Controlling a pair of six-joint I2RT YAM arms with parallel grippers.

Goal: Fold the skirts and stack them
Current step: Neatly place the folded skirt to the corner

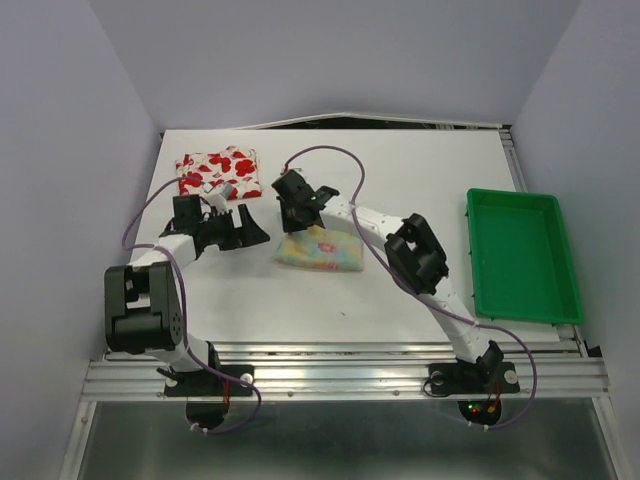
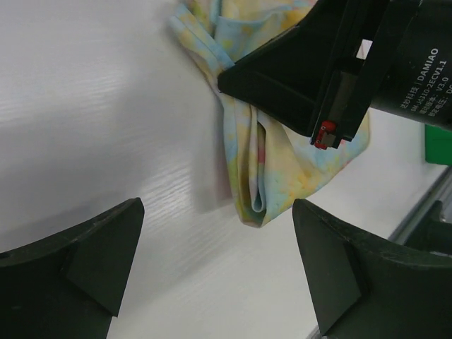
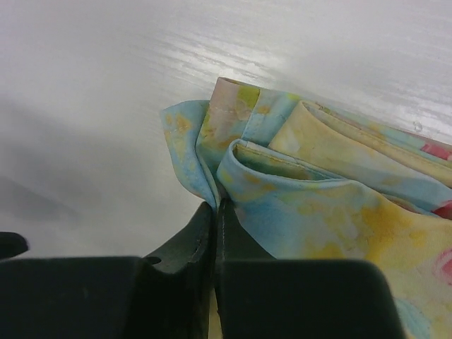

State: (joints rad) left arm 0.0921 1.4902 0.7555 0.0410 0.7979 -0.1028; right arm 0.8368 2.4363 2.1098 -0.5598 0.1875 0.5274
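Note:
The pale yellow pastel-floral skirt (image 1: 322,252) lies folded in the middle of the table. Its folded edges fill the right wrist view (image 3: 318,191). My right gripper (image 1: 296,215) stands at the skirt's far left corner, shut on a fold of its cloth (image 3: 217,206). The white skirt with red flowers (image 1: 218,172) lies folded at the back left. Between the two skirts my left gripper (image 1: 250,224) hovers open with nothing in it. In the left wrist view the pastel skirt (image 2: 282,176) lies ahead of the open fingers (image 2: 99,247), under the right arm's black gripper.
A green plastic tray (image 1: 522,256) stands at the right side of the table. White walls close in the back and both sides. A metal rail (image 1: 340,378) runs along the near edge by the arm bases.

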